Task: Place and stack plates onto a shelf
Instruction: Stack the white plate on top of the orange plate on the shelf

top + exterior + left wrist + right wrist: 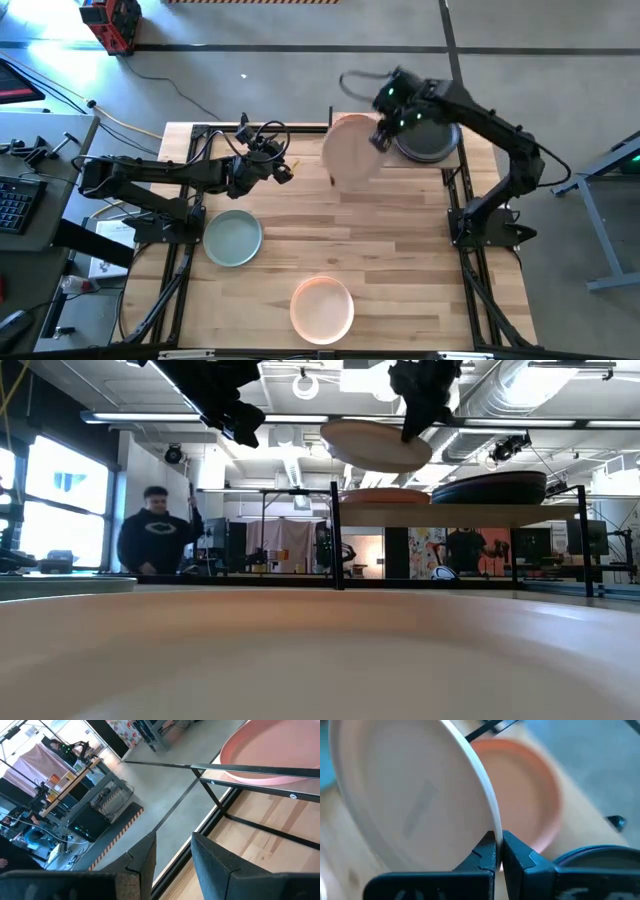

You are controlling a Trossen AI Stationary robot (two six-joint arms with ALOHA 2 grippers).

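Note:
My right gripper (382, 133) is shut on a beige plate (350, 152) and holds it in the air over the left half of the shelf (470, 515). A peach-pink plate (385, 495) lies on the shelf right under it, with a stack of dark plates (428, 138) on the shelf's right half. A sage green plate (233, 238) lies flat on the table at the left. Another peach plate (322, 308) lies at the near edge. My left gripper (280, 165) hovers open left of the shelf with nothing between its fingers. My right gripper pinches the beige plate's rim (492, 822) between its two fingers, on the side toward the table's right. The fingers come slanting down from above. The plate (372, 445) is lifted clear, nearly level with a slight tilt, above the peach-pink plate on the shelf.
The shelf's thin black posts (335, 535) stand at the table's far side. A person (160, 535) stands in the room beyond the table. Bare wood lies between the green plate, the near plate and the shelf.

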